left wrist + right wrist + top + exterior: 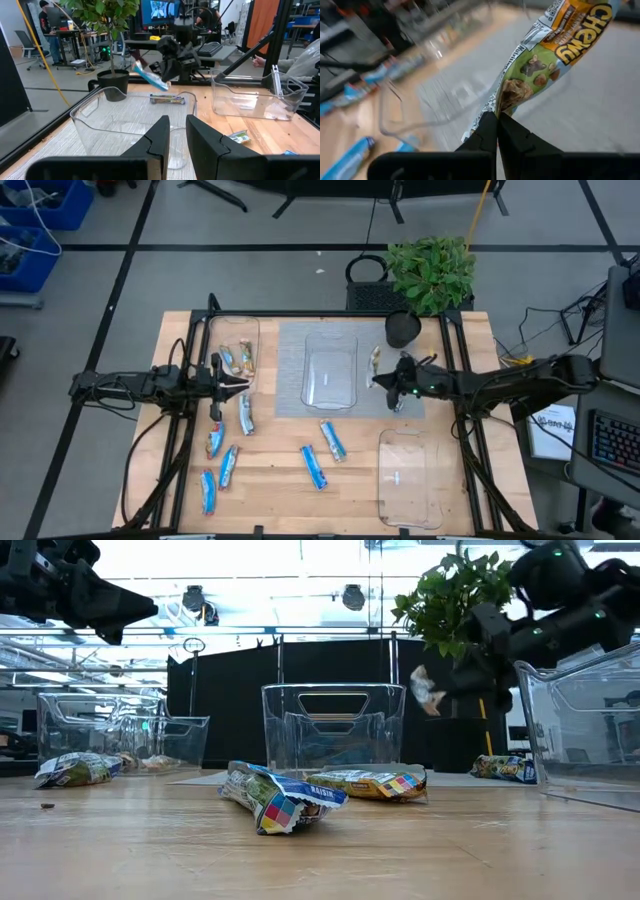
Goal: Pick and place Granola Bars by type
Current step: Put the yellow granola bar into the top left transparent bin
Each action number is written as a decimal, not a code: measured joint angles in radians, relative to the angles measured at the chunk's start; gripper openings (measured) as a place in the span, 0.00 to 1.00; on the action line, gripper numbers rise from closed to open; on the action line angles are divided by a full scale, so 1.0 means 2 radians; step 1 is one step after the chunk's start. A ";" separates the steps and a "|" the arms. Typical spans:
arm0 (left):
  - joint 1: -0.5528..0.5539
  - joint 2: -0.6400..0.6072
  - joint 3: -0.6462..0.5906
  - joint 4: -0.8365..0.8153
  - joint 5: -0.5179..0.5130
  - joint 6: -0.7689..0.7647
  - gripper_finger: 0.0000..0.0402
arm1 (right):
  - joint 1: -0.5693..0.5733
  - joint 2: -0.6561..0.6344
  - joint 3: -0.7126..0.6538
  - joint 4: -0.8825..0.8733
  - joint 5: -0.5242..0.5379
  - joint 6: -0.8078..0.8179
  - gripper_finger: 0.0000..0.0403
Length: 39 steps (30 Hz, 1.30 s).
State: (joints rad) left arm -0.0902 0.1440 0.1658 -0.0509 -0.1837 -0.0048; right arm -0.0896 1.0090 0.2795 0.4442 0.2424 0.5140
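The right gripper [392, 383] hung right of centre in the overhead picture, just past the right rim of the clear rectangular plastic tray in the middle [331, 372]. Its fingers were pinched fully together on the crimped end of a granola bar in a tan and orange wrapper [540, 65], which stuck out and up from the fingers.

The left gripper [243, 383] waited left of centre, beside the clear tray at the upper left [233, 355], its fingers [161, 136] parted by a narrow gap and holding nothing.

The thin pinch on the wrapper's seal looked like the main risk: a quick swing could slide the foil free, dropping the bar onto the grey mat [291, 370] rather than into a tray. The free end might also catch the middle tray's rim as it crossed.

Several blue-wrapped bars [332, 440] lay scattered along the lower part of the wooden table [470, 360], with two or three bars, possibly tan ones, already in the upper-left tray. A third clear tray [407, 477] sat at the lower right. One more bar [168, 100] lay on the mat near the right gripper. A leafy green potted plant [430, 272] stood on the table at the mat's upper right corner, close behind the right arm.
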 joint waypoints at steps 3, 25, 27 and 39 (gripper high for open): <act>0.000 0.000 0.000 0.000 0.000 0.000 0.17 | -0.006 -0.006 -0.025 0.076 0.000 -0.037 0.00; 0.000 0.000 0.000 0.000 0.000 0.000 0.17 | -0.041 -0.132 -0.130 0.241 -0.032 -0.163 0.00; 0.000 0.000 0.000 0.000 0.000 0.000 0.17 | -0.041 -0.149 -0.130 0.242 -0.032 -0.178 0.00; 0.000 0.000 0.000 0.000 0.000 0.000 0.17 | -0.041 -0.240 -0.131 0.134 -0.031 -0.211 0.00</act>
State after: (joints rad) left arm -0.0902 0.1440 0.1658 -0.0509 -0.1837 -0.0048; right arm -0.1707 0.5281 0.0166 0.7128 0.1802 0.0921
